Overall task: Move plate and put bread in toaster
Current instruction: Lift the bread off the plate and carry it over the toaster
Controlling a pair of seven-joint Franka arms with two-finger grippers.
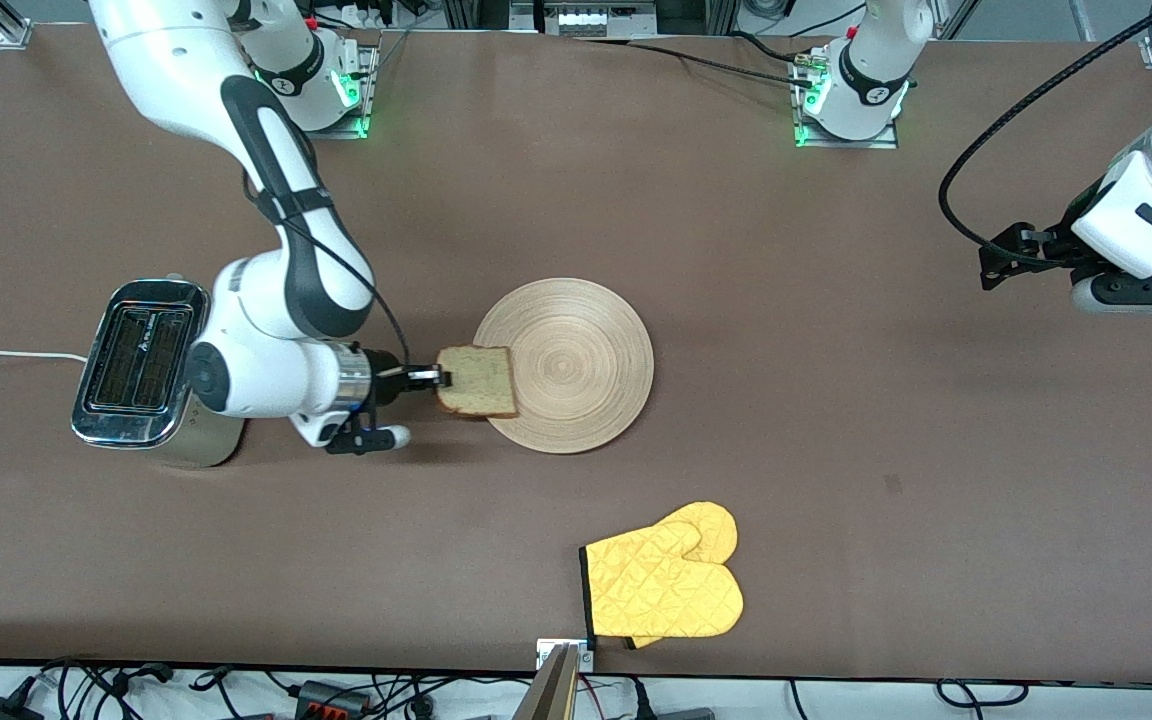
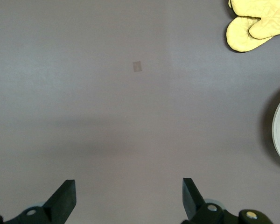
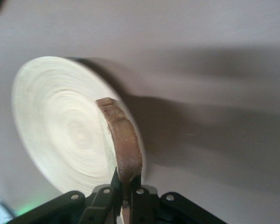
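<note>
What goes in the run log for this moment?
right end effector: shut on bread, over plate rim | left end effector: open, waiting | toaster: slots empty

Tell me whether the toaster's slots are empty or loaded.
Empty. The front view shows both slots of the toaster dark and bare; the bread is pinched in the right gripper over the plate's edge.

Wide matte brown rectangular bench (image 1: 736, 250) filling most of the front view; small darker patch (image 1: 893, 484) toward the left arm's end. Grey floor at the upper corners. Aluminium frame posts (image 1: 6, 20) along the top edge. Tangle of black cables (image 1: 86, 690) on white below the near edge. Even, soft overhead light.
</note>
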